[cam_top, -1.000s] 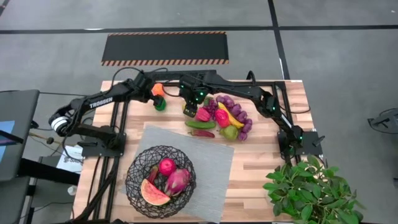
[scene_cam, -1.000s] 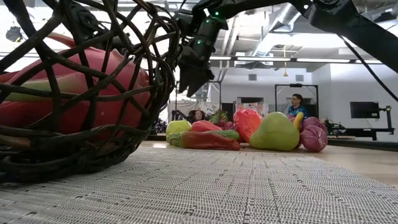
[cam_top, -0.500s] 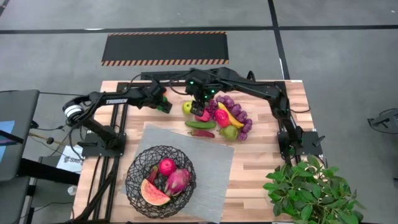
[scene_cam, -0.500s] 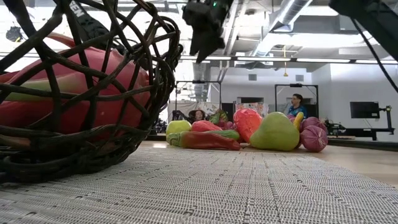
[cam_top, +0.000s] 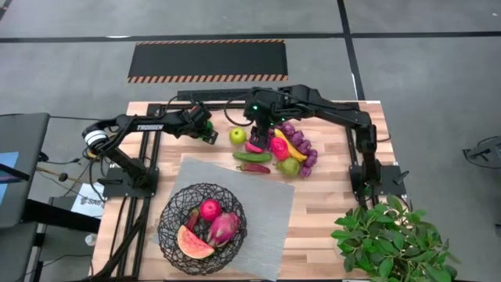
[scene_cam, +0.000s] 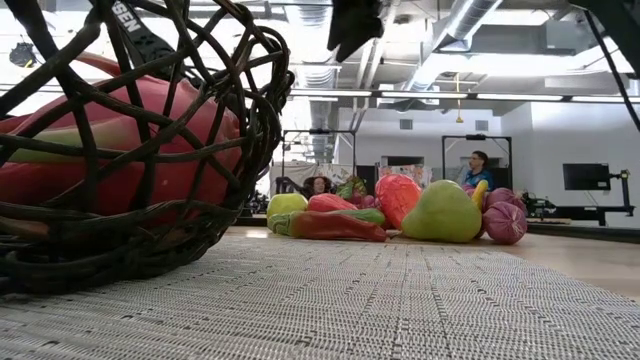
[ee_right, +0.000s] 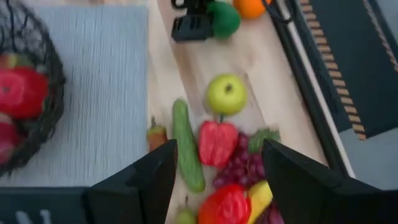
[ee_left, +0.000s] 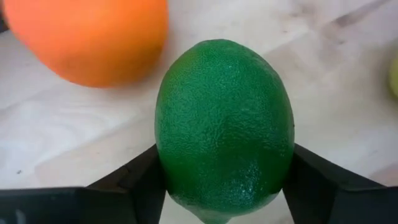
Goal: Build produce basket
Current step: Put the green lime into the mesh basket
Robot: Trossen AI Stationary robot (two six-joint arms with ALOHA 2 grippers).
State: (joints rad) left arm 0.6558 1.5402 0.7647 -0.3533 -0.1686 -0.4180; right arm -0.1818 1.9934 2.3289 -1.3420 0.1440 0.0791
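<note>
The dark wire basket [cam_top: 202, 229] sits on the grey mat near the table's near edge. It holds a watermelon slice [cam_top: 192, 243], a red apple [cam_top: 210, 209] and a pink fruit [cam_top: 224, 227]. The remaining produce lies in a pile [cam_top: 278, 149] at the table's far middle: green apple [ee_right: 226, 94], cucumber [ee_right: 186, 146], red peppers, grapes, banana, pear [scene_cam: 443, 213]. My left gripper [ee_left: 227, 186] is shut on a green lime [ee_left: 224, 124] beside an orange [ee_left: 93, 37]. My right gripper [ee_right: 214, 180] hovers open above the pile and holds nothing. My left gripper pinches the lime across its widest part [ee_left: 168, 168], one finger [ee_left: 140, 180] on each flank. It comes slanting down from the table's left. The lime's long axis runs along the fingers. Whether the lime is off the wood, I cannot tell.
A leafy green plant [cam_top: 391, 235] stands at the near right corner. The grey mat [cam_top: 266, 211] lies under the basket with bare room on its right half. In the low view the basket [scene_cam: 130, 150] fills the left foreground; a person [scene_cam: 478, 165] sits far behind the table.
My right gripper has risen from just above the pile, leaving the low view through its top, and shifted toward the table's right over the produce. My left gripper has moved a little toward the near edge onto the lime. The produce pile and basket have stayed put.
</note>
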